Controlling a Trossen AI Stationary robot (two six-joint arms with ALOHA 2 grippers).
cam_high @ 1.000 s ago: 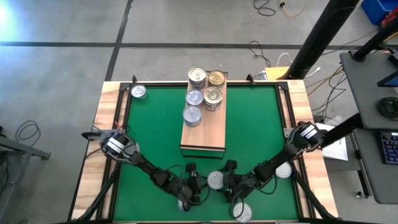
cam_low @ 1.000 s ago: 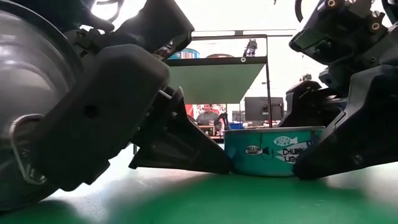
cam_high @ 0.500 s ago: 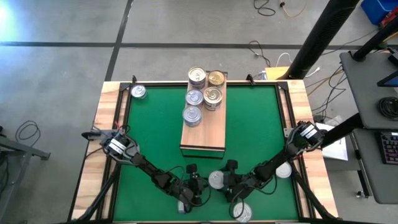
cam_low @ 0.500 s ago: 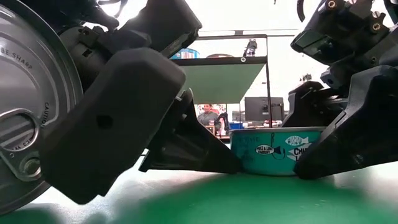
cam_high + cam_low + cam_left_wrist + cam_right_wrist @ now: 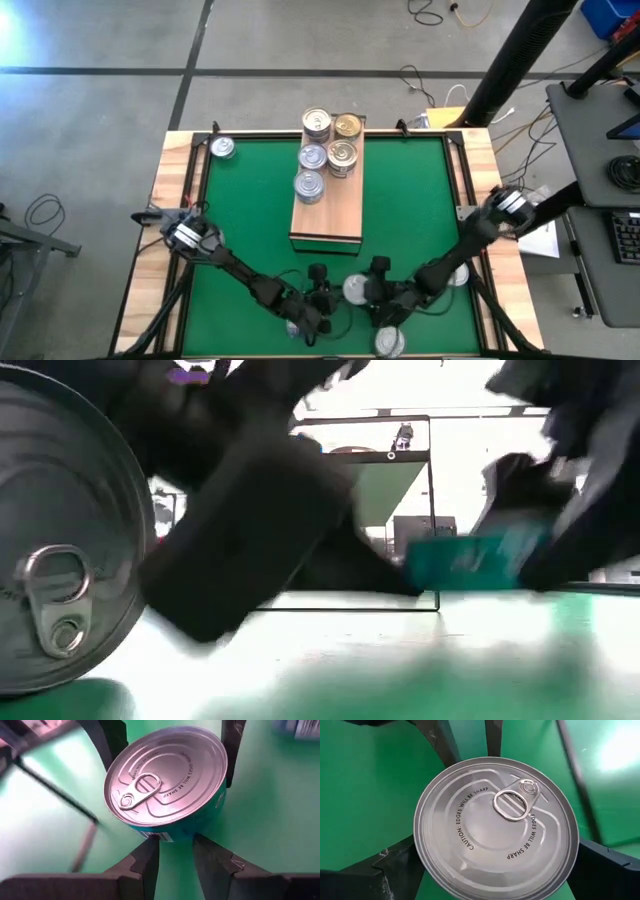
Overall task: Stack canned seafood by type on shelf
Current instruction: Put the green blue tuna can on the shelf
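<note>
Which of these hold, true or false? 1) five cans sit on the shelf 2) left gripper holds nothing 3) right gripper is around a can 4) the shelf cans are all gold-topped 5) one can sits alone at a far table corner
1) Five cans sit on the shelf. True.
2) The left gripper holds nothing. True: its nearly shut fingers have nothing between them.
3) The right gripper is around a can. True: a silver-topped can sits between its spread fingers.
4) The shelf cans are all gold-topped. False: only one gold can shows; the others look silver.
5) One can sits alone at a far corner. True: a lone can lies at the far corner on the left arm's side.
</note>
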